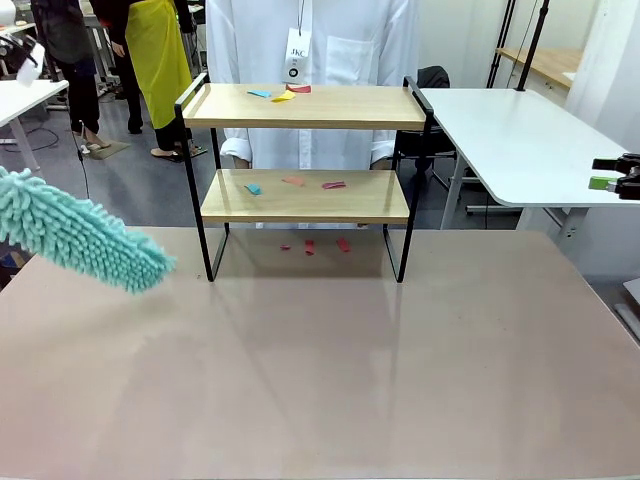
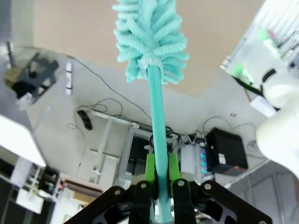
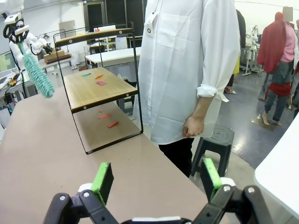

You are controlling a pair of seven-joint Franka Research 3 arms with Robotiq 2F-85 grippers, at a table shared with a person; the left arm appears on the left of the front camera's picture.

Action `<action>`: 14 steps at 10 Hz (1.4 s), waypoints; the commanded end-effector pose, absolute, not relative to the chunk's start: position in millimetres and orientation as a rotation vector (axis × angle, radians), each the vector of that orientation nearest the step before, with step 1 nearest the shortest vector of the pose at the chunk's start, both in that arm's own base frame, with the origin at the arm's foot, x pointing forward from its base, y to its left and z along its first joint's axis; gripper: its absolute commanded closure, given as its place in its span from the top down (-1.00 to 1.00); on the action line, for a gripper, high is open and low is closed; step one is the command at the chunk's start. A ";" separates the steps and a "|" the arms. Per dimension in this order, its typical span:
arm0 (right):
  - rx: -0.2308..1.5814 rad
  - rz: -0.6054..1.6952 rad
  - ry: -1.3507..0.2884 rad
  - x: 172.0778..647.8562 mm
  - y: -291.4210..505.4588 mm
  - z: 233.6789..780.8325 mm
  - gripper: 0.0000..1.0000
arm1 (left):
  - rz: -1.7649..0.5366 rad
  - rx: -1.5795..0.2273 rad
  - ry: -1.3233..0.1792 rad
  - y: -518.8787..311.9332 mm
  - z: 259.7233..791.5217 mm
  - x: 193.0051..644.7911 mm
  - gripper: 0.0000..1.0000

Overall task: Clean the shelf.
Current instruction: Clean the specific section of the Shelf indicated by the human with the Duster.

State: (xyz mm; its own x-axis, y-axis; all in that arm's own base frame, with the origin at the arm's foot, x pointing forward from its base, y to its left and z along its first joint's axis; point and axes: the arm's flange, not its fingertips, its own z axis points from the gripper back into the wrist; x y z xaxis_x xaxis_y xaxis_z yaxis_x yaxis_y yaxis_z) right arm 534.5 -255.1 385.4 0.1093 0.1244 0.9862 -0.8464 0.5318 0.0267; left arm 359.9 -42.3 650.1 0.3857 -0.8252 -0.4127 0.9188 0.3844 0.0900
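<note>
The shelf (image 1: pixel 350 108) stands at the far middle of the table, a two-tier rack with wooden boards in a black frame. Small blue, yellow and red paper scraps (image 1: pixel 282 94) lie on its top board, more scraps (image 1: pixel 332 185) on the lower board, and red ones (image 1: pixel 310 246) on the table beneath. My left gripper (image 2: pixel 159 184) is shut on the handle of a teal fluffy duster (image 1: pixel 85 238), whose head hangs left of the shelf, apart from it. My right gripper (image 3: pixel 156 179) is open and holds nothing, off to the right of the table (image 1: pixel 612 180).
A person in a white shirt (image 1: pixel 320 40) stands right behind the shelf, hands down. A white table (image 1: pixel 520 140) is at the back right and a black stool (image 3: pixel 216 139) beside the person. The brown tabletop (image 1: pixel 320 360) in front of the shelf is bare.
</note>
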 end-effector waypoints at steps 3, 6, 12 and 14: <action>0.719 0.816 -1.264 535.7 -253.7 387.2 1.00 | -1.368 0.322 0.410 -42.4 632.5 343.1 -0.74; 0.719 0.816 -1.264 535.7 -253.7 387.2 1.00 | -1.322 0.311 0.404 -54.3 632.0 346.2 -0.74; 0.719 0.816 -1.264 535.7 -253.7 387.2 1.00 | -1.322 0.311 0.404 -54.3 632.0 346.2 -0.74; 0.719 0.816 -1.264 535.7 -253.7 387.2 1.00 | -1.322 0.311 0.404 -54.3 632.0 346.2 -0.74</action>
State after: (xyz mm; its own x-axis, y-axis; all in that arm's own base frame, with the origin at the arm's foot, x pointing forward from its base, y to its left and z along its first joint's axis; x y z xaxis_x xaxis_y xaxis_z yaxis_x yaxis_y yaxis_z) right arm 534.5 -255.2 385.5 0.1093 0.1244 0.9862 -0.8464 0.5318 0.0267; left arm 347.1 -54.4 629.4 0.1771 -0.8727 -0.4550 0.9779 0.2081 -0.0184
